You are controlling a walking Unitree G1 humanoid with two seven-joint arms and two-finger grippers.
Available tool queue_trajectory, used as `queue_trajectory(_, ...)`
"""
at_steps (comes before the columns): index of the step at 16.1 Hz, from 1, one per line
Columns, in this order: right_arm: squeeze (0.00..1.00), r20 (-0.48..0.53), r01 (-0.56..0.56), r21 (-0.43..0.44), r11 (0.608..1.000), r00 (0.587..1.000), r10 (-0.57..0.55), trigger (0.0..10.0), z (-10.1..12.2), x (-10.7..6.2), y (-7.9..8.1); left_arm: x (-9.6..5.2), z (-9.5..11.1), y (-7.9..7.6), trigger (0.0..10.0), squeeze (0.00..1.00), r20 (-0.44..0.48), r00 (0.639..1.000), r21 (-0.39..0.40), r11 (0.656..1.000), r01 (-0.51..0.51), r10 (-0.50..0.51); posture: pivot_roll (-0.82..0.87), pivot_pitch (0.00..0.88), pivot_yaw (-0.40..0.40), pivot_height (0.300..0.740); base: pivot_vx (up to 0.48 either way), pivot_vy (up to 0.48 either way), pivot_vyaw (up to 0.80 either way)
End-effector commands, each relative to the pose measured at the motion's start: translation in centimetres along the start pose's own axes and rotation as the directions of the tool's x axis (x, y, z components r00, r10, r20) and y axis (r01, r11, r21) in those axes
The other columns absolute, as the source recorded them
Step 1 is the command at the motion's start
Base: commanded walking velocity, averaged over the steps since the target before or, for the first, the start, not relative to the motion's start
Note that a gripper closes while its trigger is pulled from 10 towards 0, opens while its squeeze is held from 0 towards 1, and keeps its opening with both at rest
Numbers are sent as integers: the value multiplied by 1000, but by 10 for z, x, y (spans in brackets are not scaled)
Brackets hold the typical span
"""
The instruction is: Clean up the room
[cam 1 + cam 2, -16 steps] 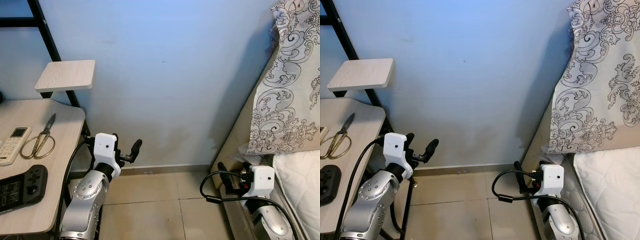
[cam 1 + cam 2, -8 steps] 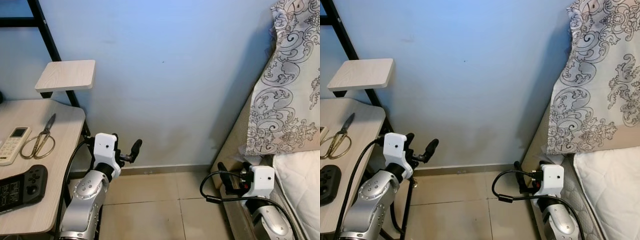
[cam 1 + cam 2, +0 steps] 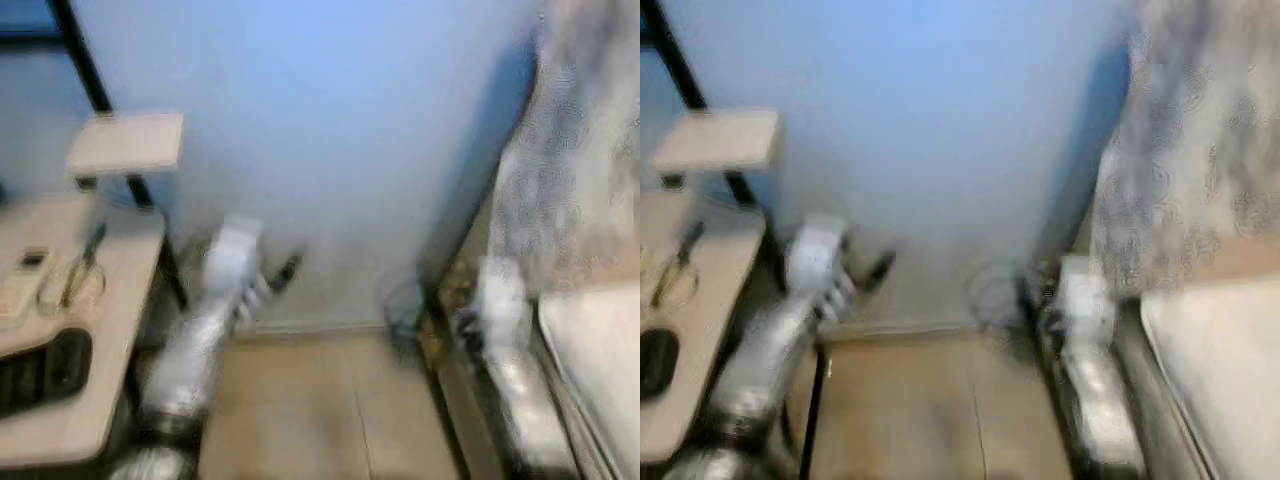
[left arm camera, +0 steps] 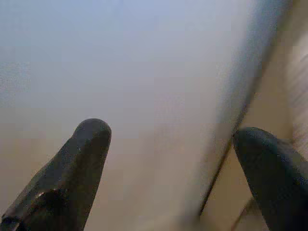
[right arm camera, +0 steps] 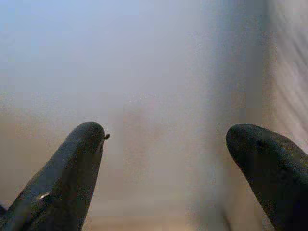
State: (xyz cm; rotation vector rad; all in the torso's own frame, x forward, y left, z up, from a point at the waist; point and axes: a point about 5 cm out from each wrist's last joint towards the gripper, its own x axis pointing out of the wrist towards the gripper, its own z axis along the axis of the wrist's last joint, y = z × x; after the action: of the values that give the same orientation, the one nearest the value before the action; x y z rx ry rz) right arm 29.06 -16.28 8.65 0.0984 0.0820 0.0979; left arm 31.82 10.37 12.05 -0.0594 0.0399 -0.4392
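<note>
Blurred scissors [image 3: 82, 275] and a remote [image 3: 22, 285] lay near the bench's [image 3: 60, 420] back edge, a dark controller [image 3: 40, 370] nearer its front. Both grippers, left [image 4: 168, 159] and right [image 5: 166, 163], hung over the floor [image 3: 320, 410], jaws apart, empty.

We get a heavily blurred frame. Blue wall [image 3: 930, 130] straight ahead, tan tiled floor [image 3: 930, 410] below. On our left: light wood desk [image 3: 700, 300] w/ scissors [image 3: 670, 270] and a dark object [image 3: 655, 362] at its edge, too blurred to ID; a small wood shelf [image 3: 718, 140] on a black frame [image 3: 680, 70] above it. Left arm [image 3: 770, 350] hangs beside the desk, its gripper [image 3: 875, 270] a dark smear near the wall. Right arm [image 3: 1085, 370] low, against the bed [image 3: 1210, 370] side. Patterned cloth hangs at right. Fingers on either side wide open, nothing between them.
</note>
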Motion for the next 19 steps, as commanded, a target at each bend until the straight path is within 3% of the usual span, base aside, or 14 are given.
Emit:
queue_trajectory(1,0,-56,36,-18,999,998,-37,10000,-13,-8,-10,-9,-18,3,10000,0,-46,999,-3,1000,-24,24,-58,0,-10,740,0,0,0)
queue_trajectory(4,0,-56,37,-21,999,998,-38,10000,-13,-7,-10,-9,-18,0,10000,0,-45,999,4,1000,-15,15,-61,0,-9,740,0,0,0)
queue_trajectory(6,0,-67,58,-19,998,996,-59,10000,-13,-7,-9,-8,-20,9,10000,0,-49,998,8,999,-45,45,-59,0,-5,740,0,0,0)
queue_trajectory(8,0,-31,93,-5,996,995,-94,10000,-9,-19,-16,-24,-22,22,10000,0,-21,994,14,994,-111,111,-61,0,-4,740,0,0,0)
queue_trajectory(9,0,-49,75,-57,996,996,-78,10000,-17,-44,-23,-49,-28,21,10000,0,-22,999,102,994,-38,40,-59,0,-7,740,0,0,0)
queue_trajectory(11,0,-66,109,-82,991,991,-114,10000,-27,-57,-35,-65,-37,16,10000,0,-25,1000,137,990,21,-17,-69,0,-7,740,0,0,0)
queue_trajectory(12,0,-67,132,-75,988,988,-137,10000,-29,-58,-39,-65,-40,13,10000,0,-14,1000,121,993,8,-6,-70,0,-9,740,0,0,0)
queue_trajectory(14,0,-41,139,-44,989,989,-140,10000,-22,-47,-33,-45,-28,11,10000,0,33,997,51,996,-69,67,-68,0,-13,740,0,0,0)
queue_trajectory(19,0,-36,113,-2,994,993,-113,10000,-18,-34,-23,-36,-22,10,10000,0,49,998,80,995,-52,48,-67,0,-3,740,0,0,-249)
